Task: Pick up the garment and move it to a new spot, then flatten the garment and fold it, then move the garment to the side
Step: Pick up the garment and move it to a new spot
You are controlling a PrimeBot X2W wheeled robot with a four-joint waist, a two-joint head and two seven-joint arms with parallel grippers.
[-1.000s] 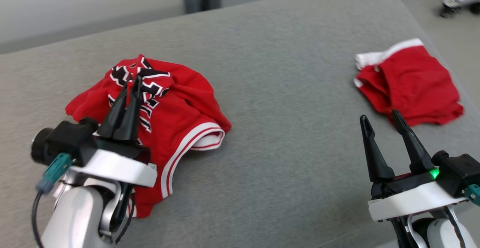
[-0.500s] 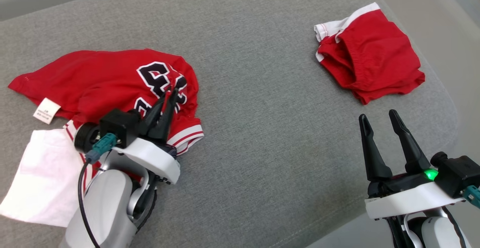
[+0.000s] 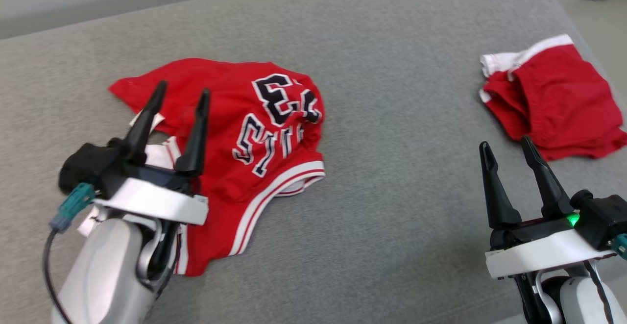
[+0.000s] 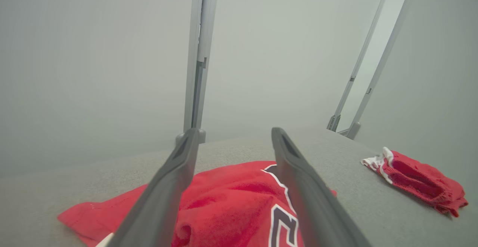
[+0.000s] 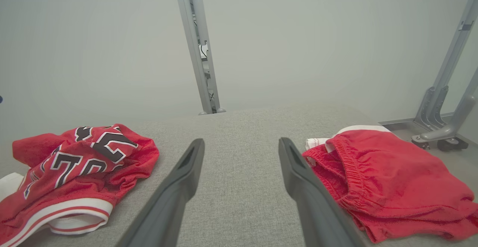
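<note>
Now the left gripper (image 3: 182,88) hovers, fingers apart, over the crumpled red jersey (image 3: 264,133) lying on the left of the grey cushion (image 3: 392,93), the right gripper (image 3: 505,143) equally spread and empty, so flattening looks next, and both need hem corners to pinch and pull.

Along our right gripper (image 5: 241,142) we saw its two dark fingers spread wide, with only the grey cushion (image 5: 239,127) between them. At the view's left lay a crumpled red jersey (image 5: 86,157), its black-and-white lettering up and a white-striped hem nearest us. At the view's right, close beside one finger, lay bunched red shorts (image 5: 388,172) with a white band. Behind stood a grey post (image 5: 196,45) and a wheeled frame (image 5: 440,105).
</note>
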